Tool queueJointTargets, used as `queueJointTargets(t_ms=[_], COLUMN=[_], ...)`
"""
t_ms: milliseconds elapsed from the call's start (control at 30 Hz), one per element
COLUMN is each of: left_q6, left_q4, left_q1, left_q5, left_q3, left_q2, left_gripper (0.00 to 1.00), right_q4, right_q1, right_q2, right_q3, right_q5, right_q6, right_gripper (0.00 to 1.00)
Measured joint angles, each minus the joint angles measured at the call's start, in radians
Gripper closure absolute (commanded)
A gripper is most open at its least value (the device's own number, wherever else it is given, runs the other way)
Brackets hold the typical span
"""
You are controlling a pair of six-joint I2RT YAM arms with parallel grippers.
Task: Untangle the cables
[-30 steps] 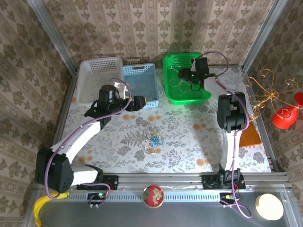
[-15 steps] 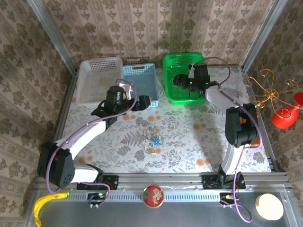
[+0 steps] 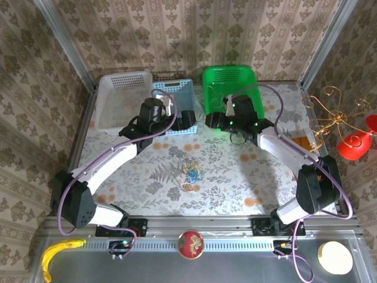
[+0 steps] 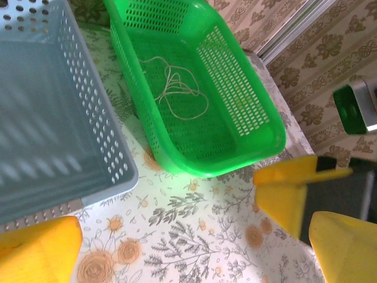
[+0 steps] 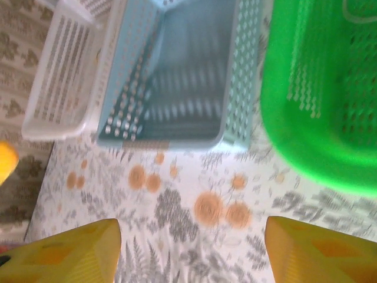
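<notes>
Cables: a small tangle [image 3: 191, 175] of blue and yellow-gold strands lies on the table [image 3: 247, 183], near the middle and well apart from both grippers. One pale cable [image 4: 177, 88] lies loose in loops on the floor of the green basket [image 4: 259, 121].

Left gripper [image 3: 188, 119]: hangs over the near end of the blue basket [image 3: 177, 89], fingers spread wide, nothing between them.

Right gripper [image 3: 213, 121]: hangs just in front of the green basket's near left corner, fingers apart, empty; the wrist view shows bare tablecloth between them.

Handling, judged: strands are thin, light and limp. They will sag and drag their neighbours along rather than lift cleanly. They are not fragile, but probably slippery against hard fingers.

Where to grip: a strand end or outer loop sticking out at the tangle's edge, one colour at a time. Pinch low, close to the cloth. The other gripper should pin the rest of the bunch down, otherwise the whole knot will likely rise together.
</notes>
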Motion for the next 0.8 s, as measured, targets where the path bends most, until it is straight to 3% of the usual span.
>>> queueJointTargets(t_ms=[467,800], left_q6=[0.039,0.037], left_q4=[-0.135,-0.164], left_q1=[0.039,0.042], left_q5=[-0.004,-0.008], left_q3=[-0.180,-0.311], left_q2=[-0.198,-0.317], left_gripper=[0.00,0.00], right_q4=[0.036,0.103], right_q1=[0.275,0.297], right_q2=[-0.074,-0.135], right_q3=[-0.307,-0.466], right_q5=[0.091,0.120], right_q6=[0.030,0.040], right_gripper=[0.41,0.50])
